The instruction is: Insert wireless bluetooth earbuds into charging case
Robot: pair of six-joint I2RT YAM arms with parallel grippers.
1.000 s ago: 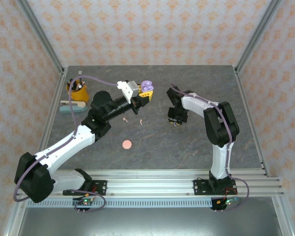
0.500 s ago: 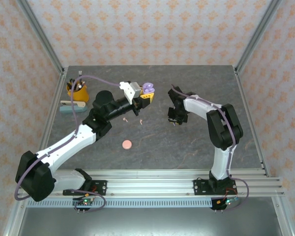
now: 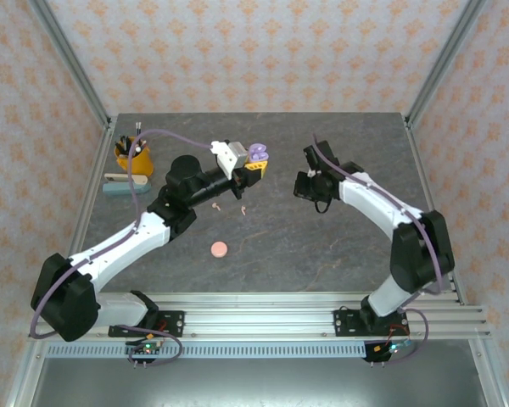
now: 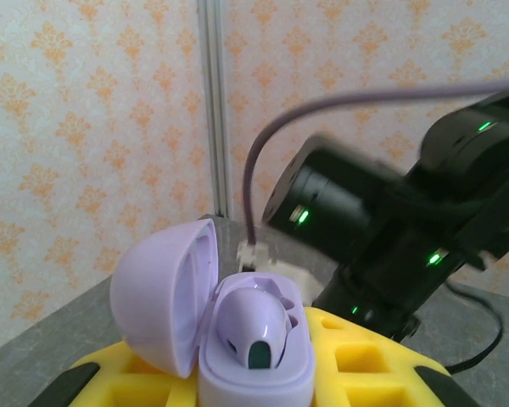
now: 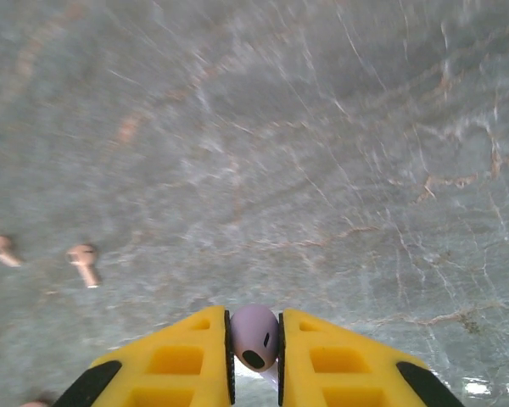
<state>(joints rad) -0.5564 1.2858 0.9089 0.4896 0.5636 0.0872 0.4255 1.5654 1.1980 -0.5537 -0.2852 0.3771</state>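
Two firm grips: left claw [image 4: 254, 381] clamps the open lilac case [image 4: 165, 297], right claw [image 5: 254, 354] pinches a lilac earbud [image 5: 254, 332].

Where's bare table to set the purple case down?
Bare: the table between the pink case and the right arm, and the far right corner. Crowded: by the pink earbuds and the orange cup.

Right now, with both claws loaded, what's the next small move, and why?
Probably ease the right claw leftward toward the left claw. The right one pinches a lilac earbud, and the left holds the lilac case with its lid open and a second earbud already seated, so the held one likely belongs beside it. The claws are apart over the table.
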